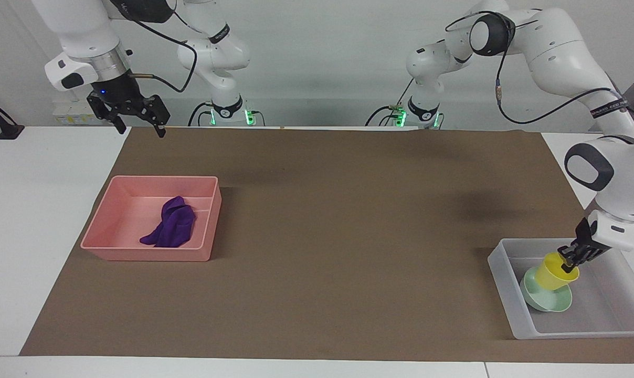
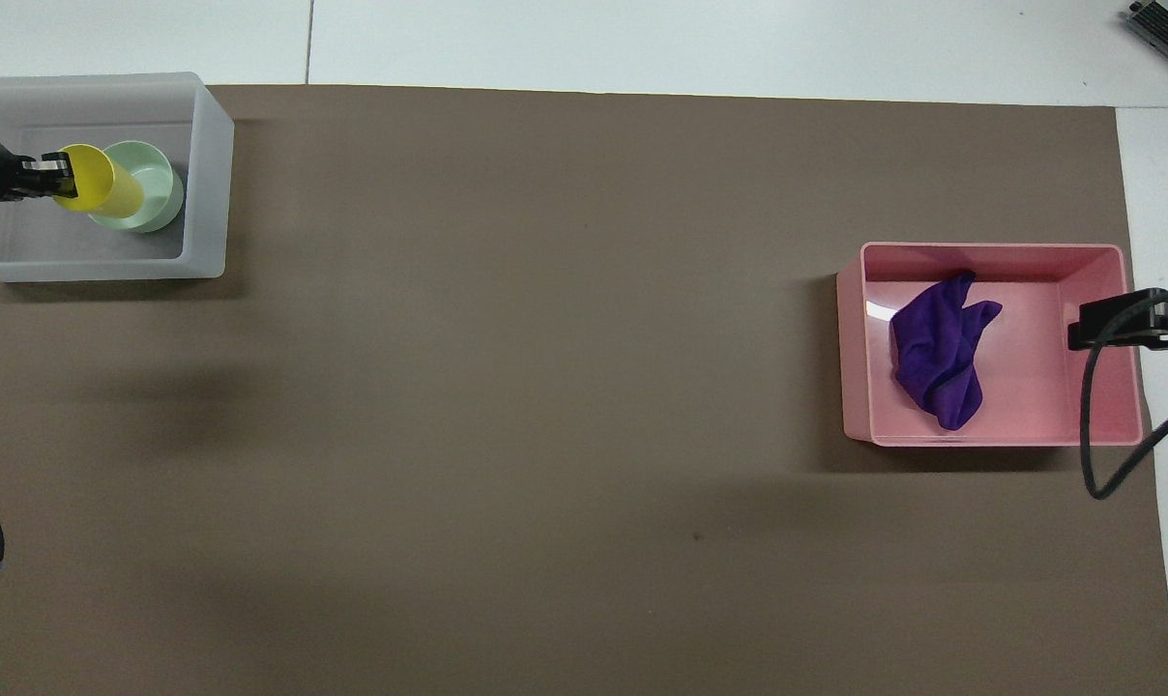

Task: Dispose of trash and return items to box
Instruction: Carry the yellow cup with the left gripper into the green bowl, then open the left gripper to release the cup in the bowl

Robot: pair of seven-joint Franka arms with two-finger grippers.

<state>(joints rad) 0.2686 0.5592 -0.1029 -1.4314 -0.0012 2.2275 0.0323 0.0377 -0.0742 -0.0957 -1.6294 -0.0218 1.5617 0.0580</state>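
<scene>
My left gripper (image 1: 570, 261) (image 2: 54, 174) is shut on the rim of the yellow cup (image 1: 556, 270) (image 2: 96, 190). It holds the cup tilted, with its base in the mint-green bowl (image 1: 543, 298) (image 2: 149, 188). The bowl sits in the translucent whitish box (image 1: 506, 294) (image 2: 207, 174) at the left arm's end of the table. The purple rag (image 1: 171, 229) (image 2: 937, 362) lies in the pink tray (image 1: 138, 252) (image 2: 1106, 348) at the right arm's end. My right gripper (image 1: 136, 118) is open and empty, raised near the pink tray's outer end.
A brown mat (image 1: 322, 236) (image 2: 545, 387) covers most of the white table. The right arm's black cable (image 2: 1092, 425) hangs over the pink tray's end in the overhead view.
</scene>
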